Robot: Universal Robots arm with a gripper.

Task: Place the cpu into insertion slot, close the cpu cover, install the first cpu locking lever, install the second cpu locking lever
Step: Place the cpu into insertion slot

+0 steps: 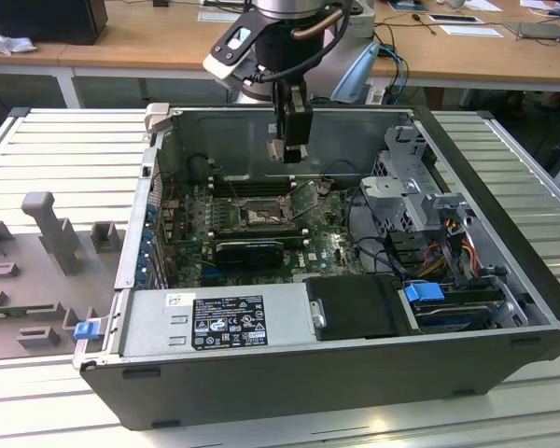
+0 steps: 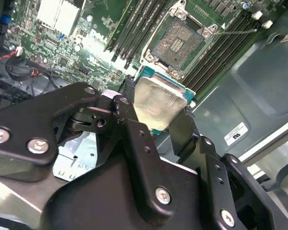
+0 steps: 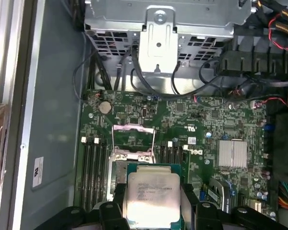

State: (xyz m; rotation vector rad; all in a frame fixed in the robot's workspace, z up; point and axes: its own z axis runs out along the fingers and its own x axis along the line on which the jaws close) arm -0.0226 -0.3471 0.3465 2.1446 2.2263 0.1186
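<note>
Gripper (image 1: pixel 287 149): hangs inside the open case (image 1: pixel 261 392), above the slot (image 1: pixel 261 217) and a little toward the case's back wall. Apart from the board (image 1: pixel 327 245).
Fingers (image 2: pixel 134 129): closed part-way, as far as the cpu's width, one on each of two opposite edges of the chip. In both wrist views they touch nothing but the cpu.
Grip: in the first wrist view the gripper (image 3: pixel 153 191) clamps the cpu (image 3: pixel 152 199) by its sides, and the silvery top is left uncovered between the fingers (image 3: pixel 189 201).
Cpu (image 2: pixel 158 100): in the gripper (image 2: pixel 158 103), held clear of the slot (image 2: pixel 177 43) and not seated. Green edge visible round the metal top. It looks roughly level with the board.
Slot (image 3: pixel 133 141): contact field bare in the second wrist view, metal surround round it. In the first wrist view it lies just beyond the cpu's far edge.
Cover: stands open beside the slot.
Memory slots (image 2: pixel 134 28): long black rows on both sides of the slot.
Thin rod (image 2: pixel 235 31): runs out from one slot corner across the memory slots.
Board (image 3: pixel 192 110): green, surrounds the slot.
</note>
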